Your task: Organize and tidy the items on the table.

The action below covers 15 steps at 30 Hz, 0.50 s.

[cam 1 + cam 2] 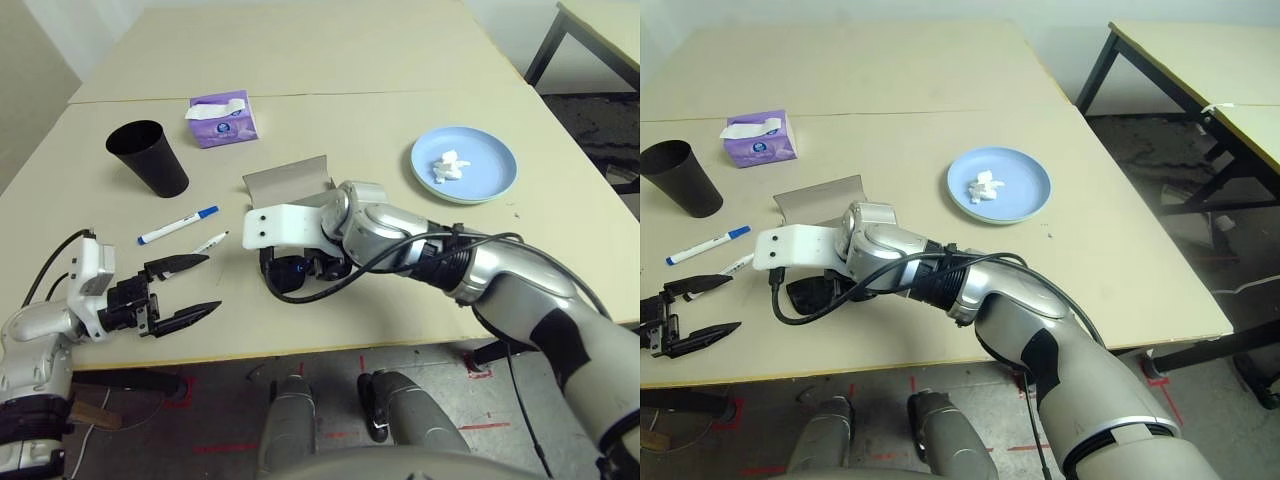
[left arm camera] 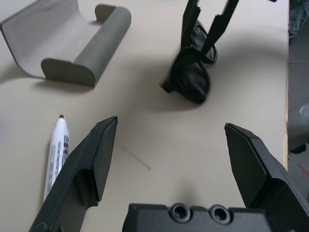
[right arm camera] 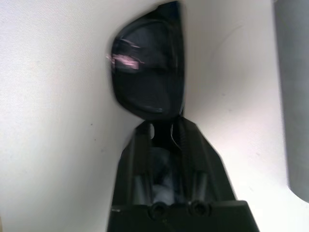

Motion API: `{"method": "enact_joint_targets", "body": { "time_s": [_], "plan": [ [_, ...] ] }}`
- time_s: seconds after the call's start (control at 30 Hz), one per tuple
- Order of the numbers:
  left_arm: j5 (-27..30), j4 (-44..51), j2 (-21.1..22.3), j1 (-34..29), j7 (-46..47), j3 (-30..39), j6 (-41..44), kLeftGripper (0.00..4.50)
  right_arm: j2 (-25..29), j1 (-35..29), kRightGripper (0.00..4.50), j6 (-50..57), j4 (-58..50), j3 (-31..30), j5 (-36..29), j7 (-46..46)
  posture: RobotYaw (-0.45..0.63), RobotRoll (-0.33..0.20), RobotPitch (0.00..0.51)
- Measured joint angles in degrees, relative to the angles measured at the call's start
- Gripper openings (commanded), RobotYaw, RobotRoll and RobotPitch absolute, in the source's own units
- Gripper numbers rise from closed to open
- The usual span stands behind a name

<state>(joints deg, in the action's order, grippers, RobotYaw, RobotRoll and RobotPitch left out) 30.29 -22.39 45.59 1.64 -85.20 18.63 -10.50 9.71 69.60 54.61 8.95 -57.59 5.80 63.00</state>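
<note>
Black sunglasses (image 2: 190,82) hang folded just above the beige table (image 1: 400,110) near its front edge. My right gripper (image 3: 164,126) holds them from above, its fingers shut on the frame beside one lens. The open grey glasses case (image 1: 290,180) sits just behind them. To their left my left gripper (image 1: 210,283) hovers open and holds nothing. Two white pens (image 1: 178,226) lie beside it, the shorter one (image 2: 57,150) close to its finger. A black cup (image 1: 150,157) stands at the back left. On the right, a pale blue plate (image 1: 495,150) holds crumpled white tissue (image 1: 448,166).
A purple tissue box (image 1: 222,118) stands behind the case near the seam line. A second beige table with black legs (image 1: 1240,60) stands off to the right across a gap. The front edge of the table runs just below both grippers.
</note>
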Motion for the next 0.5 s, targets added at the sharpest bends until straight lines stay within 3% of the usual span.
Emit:
{"method": "enact_joint_targets", "body": {
  "time_s": [0.07,0.5],
  "plan": [
    [0.01,0.20,-0.20,0.18,0.29,-0.01,0.01,4.50,0.16,0.00,0.31,-0.05,-0.32,0.42,0.16,0.48,0.04,0.000,0.154],
    [0.13,2.89,-0.64,-0.96,1.47,-0.01,1.10,4.50,0.02,-0.14,0.24,-0.06,-0.67,0.83,1.61,2.57,0.04,0.000,0.170]
  ]
}}
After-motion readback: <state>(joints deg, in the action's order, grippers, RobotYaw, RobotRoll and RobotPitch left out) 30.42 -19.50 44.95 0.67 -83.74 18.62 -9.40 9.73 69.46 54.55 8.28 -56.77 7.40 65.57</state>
